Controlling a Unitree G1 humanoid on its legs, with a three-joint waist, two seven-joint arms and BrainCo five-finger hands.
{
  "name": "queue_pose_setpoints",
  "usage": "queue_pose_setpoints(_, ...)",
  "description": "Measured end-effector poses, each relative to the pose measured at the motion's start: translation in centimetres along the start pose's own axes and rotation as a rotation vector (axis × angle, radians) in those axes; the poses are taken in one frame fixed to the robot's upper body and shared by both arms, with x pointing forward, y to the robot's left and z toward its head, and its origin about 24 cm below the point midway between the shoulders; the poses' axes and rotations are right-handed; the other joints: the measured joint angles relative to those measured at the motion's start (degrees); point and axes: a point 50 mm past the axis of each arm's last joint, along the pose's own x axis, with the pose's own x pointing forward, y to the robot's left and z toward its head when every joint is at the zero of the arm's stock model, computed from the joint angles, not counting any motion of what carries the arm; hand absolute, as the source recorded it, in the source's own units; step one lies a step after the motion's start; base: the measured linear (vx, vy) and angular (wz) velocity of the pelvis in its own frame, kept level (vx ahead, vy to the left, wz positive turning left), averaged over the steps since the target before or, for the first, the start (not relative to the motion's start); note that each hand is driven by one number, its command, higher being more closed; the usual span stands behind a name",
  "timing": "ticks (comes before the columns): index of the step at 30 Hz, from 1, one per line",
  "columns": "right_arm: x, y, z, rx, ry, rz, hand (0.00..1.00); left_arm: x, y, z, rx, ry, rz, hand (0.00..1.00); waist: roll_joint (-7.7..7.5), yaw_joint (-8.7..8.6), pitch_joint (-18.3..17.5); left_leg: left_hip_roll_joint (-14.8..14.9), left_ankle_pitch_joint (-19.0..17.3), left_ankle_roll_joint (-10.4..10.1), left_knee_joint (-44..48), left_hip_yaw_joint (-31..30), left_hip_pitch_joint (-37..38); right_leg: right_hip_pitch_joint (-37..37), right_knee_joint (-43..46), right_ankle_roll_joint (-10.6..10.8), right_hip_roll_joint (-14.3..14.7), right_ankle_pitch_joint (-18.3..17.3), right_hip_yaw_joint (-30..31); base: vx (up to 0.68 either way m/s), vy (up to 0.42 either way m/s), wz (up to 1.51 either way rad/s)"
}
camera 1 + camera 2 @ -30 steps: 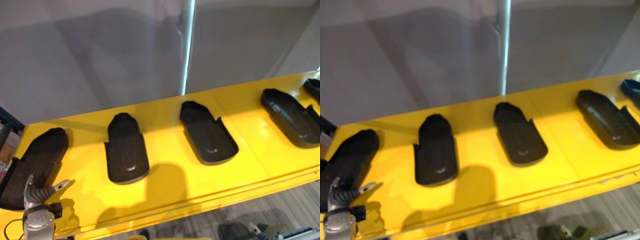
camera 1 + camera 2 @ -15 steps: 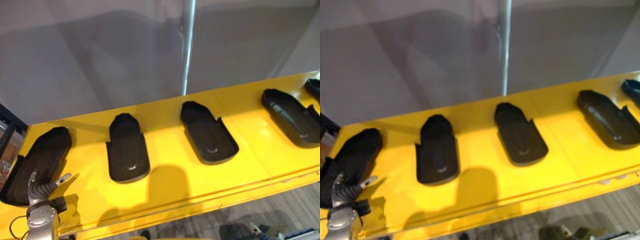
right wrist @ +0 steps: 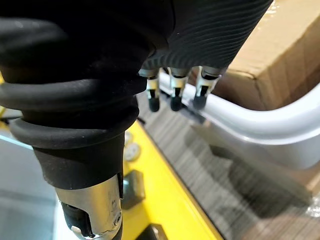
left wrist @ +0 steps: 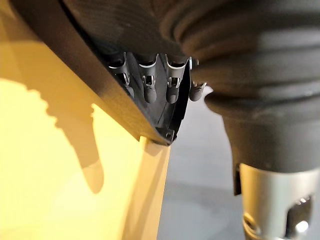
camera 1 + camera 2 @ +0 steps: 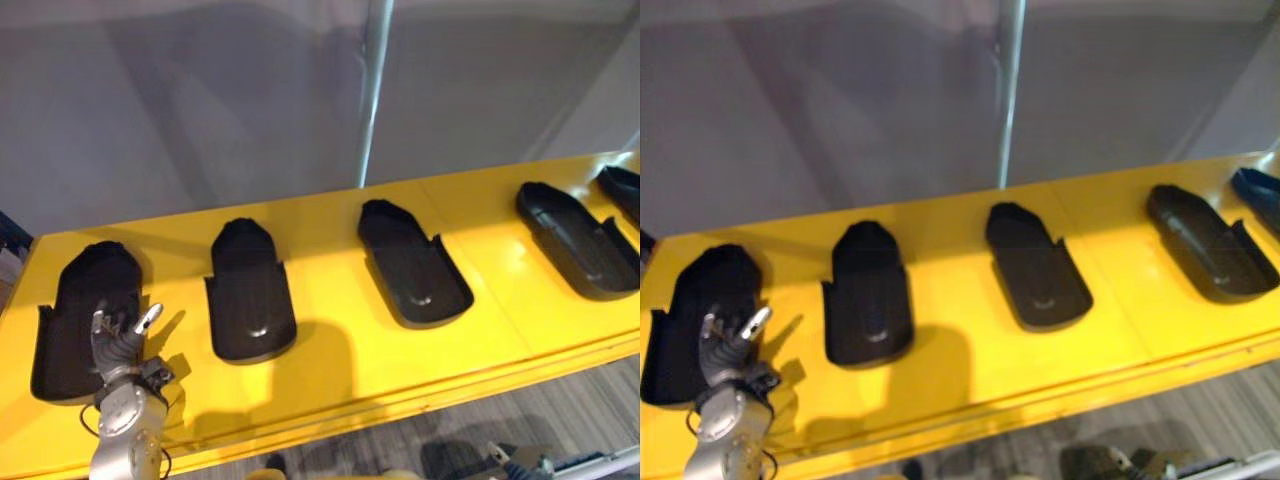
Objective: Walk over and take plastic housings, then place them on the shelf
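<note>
Several black plastic housings lie in a row on the yellow shelf [image 5: 340, 350]: the leftmost housing [image 5: 70, 310], a second [image 5: 250, 295], a third [image 5: 415, 265], a fourth [image 5: 575, 240] and the edge of one more [image 5: 622, 185]. My left hand [image 5: 120, 340] is raised over the near right edge of the leftmost housing, fingers spread and straight, open. In the left wrist view its fingers [image 4: 150, 82] lie along the housing's dark wall [image 4: 100, 30] above the shelf [image 4: 50, 150]. My right hand [image 3: 172, 92] hangs with straight fingers and holds nothing.
A grey wall and a metal post [image 5: 375, 90] stand behind the shelf. A grey wood-plank floor lies below the shelf's front edge. Beside my right hand are a pale grey bin rim [image 3: 240, 120] and a cardboard box [image 3: 285, 50].
My left hand has come up and to the right, over the leftmost housing. That housing still lies on the shelf at its left end. The view has shifted slightly.
</note>
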Motion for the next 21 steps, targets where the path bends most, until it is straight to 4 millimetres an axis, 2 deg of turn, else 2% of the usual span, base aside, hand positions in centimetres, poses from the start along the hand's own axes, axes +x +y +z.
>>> queue_pose_setpoints(7, 0.0, 0.1, 0.0, -0.016, -0.006, 0.004, 0.0, 0.0, 0.4, 0.0, 0.028, -0.008, 0.05, 0.0, -0.05, 0.0, 0.0, 0.0, 0.0, 0.0, 0.0, 0.0, 0.0, 0.0, 0.0, 0.0, 0.0, 0.0, 0.0, 0.0, 0.0, 0.0)
queue_pose_setpoints(15, -0.1, 0.0, -0.1, -0.019, -0.003, 0.002, 0.0, 0.1, 2.5, -0.4, 0.394, -0.012, 0.169, 0.0, -0.03, -0.03, 0.0, 0.0, 0.0, 0.0, 0.0, 0.2, 0.1, 0.0, 0.1, 0.0, 0.0, 0.0, 0.1, 0.0, 0.0, 0.0)
queue_pose_setpoints(21, 0.1, -0.3, 0.0, -0.026, -0.006, -0.003, 0.0, 0.8, 4.4, -0.3, 0.482, 0.012, 0.231, 0.0, 0.5, -0.18, 0.0, 0.1, 0.0, 0.0, 0.0, 0.3, 0.1, -0.1, 0.1, 0.0, 0.0, 0.0, 0.2, 0.0, 0.0, 0.0)
